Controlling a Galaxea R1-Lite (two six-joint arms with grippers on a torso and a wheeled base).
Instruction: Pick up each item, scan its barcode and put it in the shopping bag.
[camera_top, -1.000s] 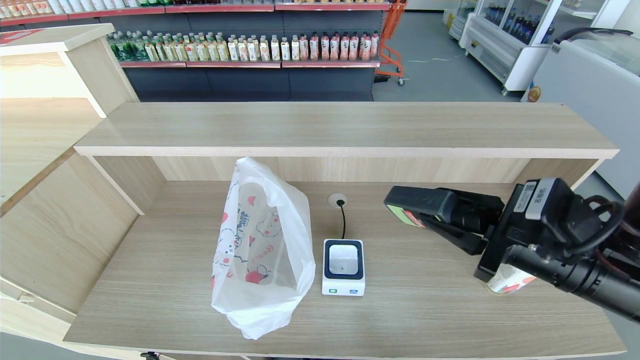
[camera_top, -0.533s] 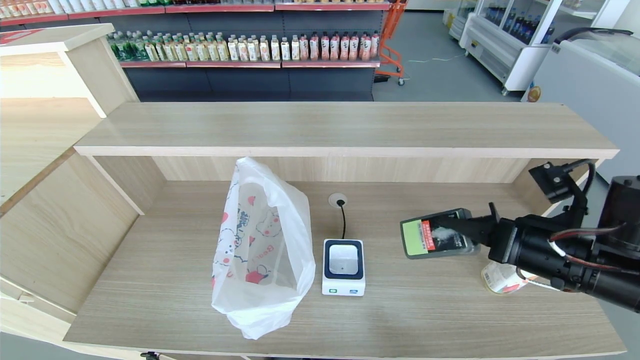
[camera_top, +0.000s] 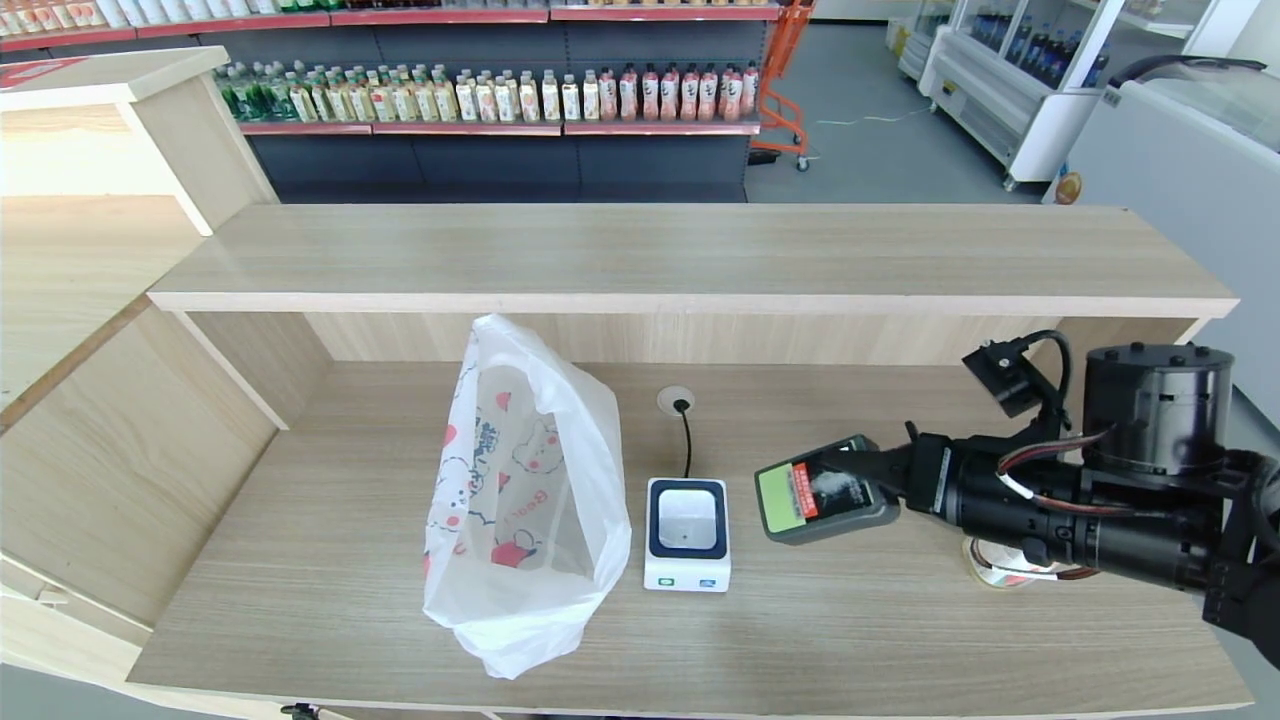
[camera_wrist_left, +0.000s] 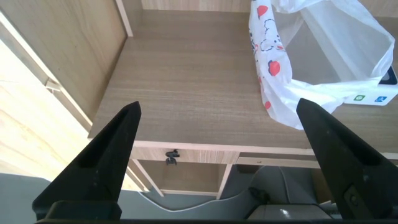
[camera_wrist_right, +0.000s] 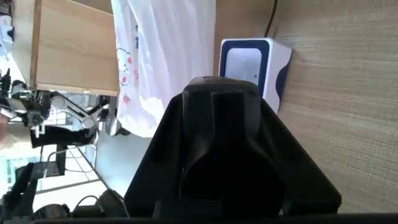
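My right gripper (camera_top: 858, 478) is shut on a dark grey box (camera_top: 822, 489) with a green and red label. It holds the box flat above the counter, just right of the white barcode scanner (camera_top: 687, 532). In the right wrist view the dark box (camera_wrist_right: 217, 143) hangs close to the scanner (camera_wrist_right: 252, 62), with the bag (camera_wrist_right: 161, 62) beyond. The white printed shopping bag (camera_top: 520, 500) stands open-mouthed left of the scanner. My left gripper (camera_wrist_left: 217, 115) is open and holds nothing, above the counter's front edge near the bag (camera_wrist_left: 311, 56).
A white cup-like item (camera_top: 992, 574) with red print stands on the counter under my right arm. The scanner's cable (camera_top: 686, 440) runs back to a hole in the counter. A raised shelf (camera_top: 690, 260) borders the back and wooden walls close both sides.
The right arm has turned its wrist and carried the box leftward and lower, closer to the scanner. The bag and scanner have not moved.
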